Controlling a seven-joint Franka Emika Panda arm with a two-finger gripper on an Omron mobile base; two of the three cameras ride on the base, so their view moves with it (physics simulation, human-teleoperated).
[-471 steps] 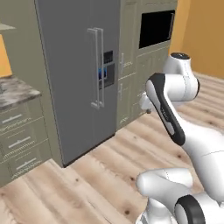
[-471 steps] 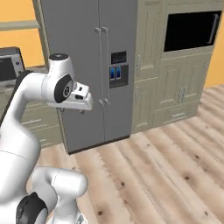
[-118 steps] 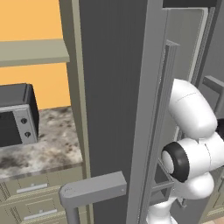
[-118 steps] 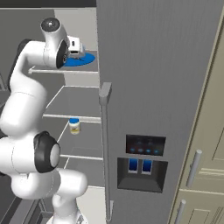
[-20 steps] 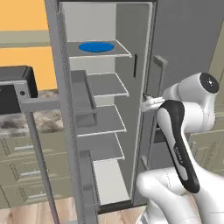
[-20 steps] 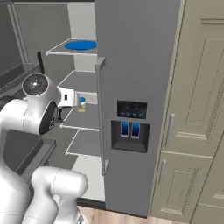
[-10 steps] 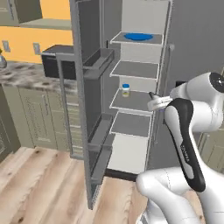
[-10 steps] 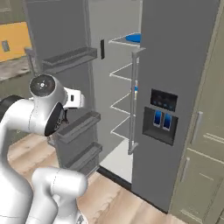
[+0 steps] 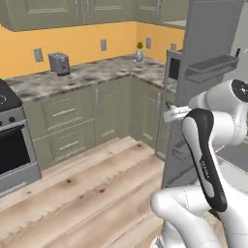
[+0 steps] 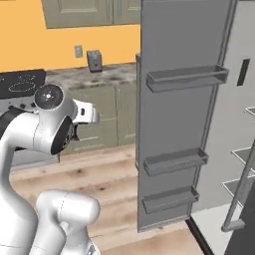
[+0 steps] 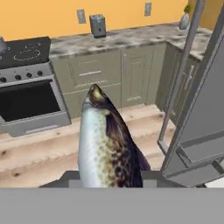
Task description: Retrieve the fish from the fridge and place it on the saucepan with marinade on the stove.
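Note:
In the hand view a speckled silver-brown fish [image 11: 103,140] stands up between the dark fingertips, head uppermost, with my gripper [image 11: 109,177] shut on its lower body. The stove [image 11: 26,50], with a black top, white rings, knobs and a dark oven door, lies ahead to the left, and also shows at the stove's edge [image 9: 7,104] and stove top [image 10: 20,82]. My gripper [image 9: 169,114] hangs at chest height beside the open grey fridge door [image 9: 208,72], gripper [image 10: 89,113] facing the counters. The saucepan with marinade is just in view at the far left edge of the hand view.
The open fridge door [image 10: 179,124] with its shelf bins stands close on the right, with fridge shelves [image 10: 244,154] behind it. Sage green cabinets under a granite counter [image 9: 97,72] carry a toaster [image 11: 97,25] and a small vase [image 9: 139,54]. Wooden floor lies between me and the stove.
The whole picture has swung from the fridge's inside to the counters and stove, so the base has turned. The gripper stays shut on the fish.

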